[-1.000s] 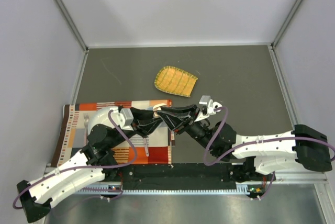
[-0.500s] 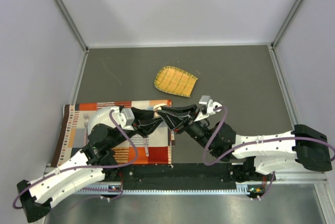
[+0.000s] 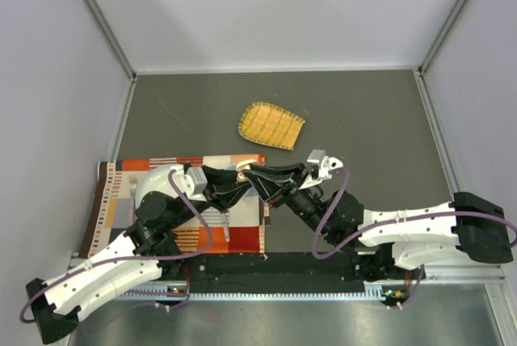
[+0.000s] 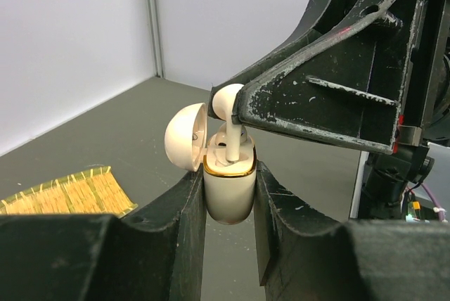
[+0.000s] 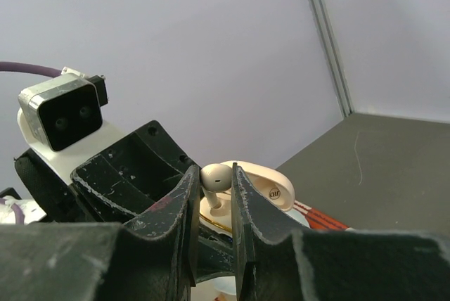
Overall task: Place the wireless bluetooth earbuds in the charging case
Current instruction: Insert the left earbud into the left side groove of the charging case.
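We see almost no change over last second: right gripper (image 5: 213, 199) nudges slightly, jaws pinched narrow on earbud (image 4: 226, 100), stem entering charging case (image 4: 229, 190). Left gripper (image 4: 229, 202) clamps case, lid open. We judge seating underway. Dark grey table (image 3: 363, 120), patterned cloth (image 3: 121, 172), yellow mat (image 3: 271, 125), white walls.

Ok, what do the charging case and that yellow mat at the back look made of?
Charging case: smooth glossy cream plastic by its soft sheen, with a gold, metallic-looking band at the rim; lid open. Yellow mat: looks like woven straw or bamboo slats, judging by the parallel ribs and stitched edge. Neither can be confirmed by look alone.
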